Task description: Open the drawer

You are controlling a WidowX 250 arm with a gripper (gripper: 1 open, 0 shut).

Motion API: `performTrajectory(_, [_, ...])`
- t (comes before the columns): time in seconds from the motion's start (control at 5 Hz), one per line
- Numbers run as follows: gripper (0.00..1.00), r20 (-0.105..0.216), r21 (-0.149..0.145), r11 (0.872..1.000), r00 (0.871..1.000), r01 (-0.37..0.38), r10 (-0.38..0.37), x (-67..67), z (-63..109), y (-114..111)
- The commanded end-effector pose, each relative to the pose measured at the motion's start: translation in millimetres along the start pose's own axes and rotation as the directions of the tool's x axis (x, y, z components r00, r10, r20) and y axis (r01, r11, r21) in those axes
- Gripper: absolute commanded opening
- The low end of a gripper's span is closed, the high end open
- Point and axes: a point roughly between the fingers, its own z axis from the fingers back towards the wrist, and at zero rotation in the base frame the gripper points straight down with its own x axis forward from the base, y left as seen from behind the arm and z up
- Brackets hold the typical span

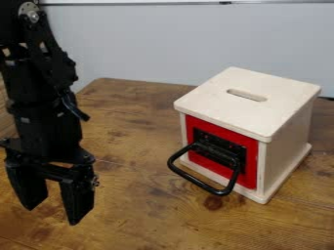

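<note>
— Count of items on the wooden table (131,117)?

— One pale wooden cube (248,122) with one slot (244,95) on top, holding one red-fronted drawer (220,148) with one black wire loop handle (198,176). It stands at the right.

— The arm?

— One black gripper (53,200) at the left, pointing down, two fingers spread apart, gripping nothing, well apart from the drawer.
</note>
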Motion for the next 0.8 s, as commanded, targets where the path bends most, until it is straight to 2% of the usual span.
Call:
performTrajectory(0.0, [1.0, -0.012, -0.006, 0.997, 0.997, -0.071, 0.071, 4.4, -4.0, -10.0])
performTrajectory(0.2, [1.0, -0.007, -0.018, 0.978, 0.978, -0.21, 0.21, 20.9, -3.4, -28.7])
performTrajectory(0.4, [1.0, 0.012, -0.044, 0.936, 0.937, -0.349, 0.35, 45.5, -1.8, -55.1])
performTrajectory(0.6, [1.0, 0.021, -0.081, 0.87, 0.872, -0.487, 0.49, 69.5, -2.9, -72.8])
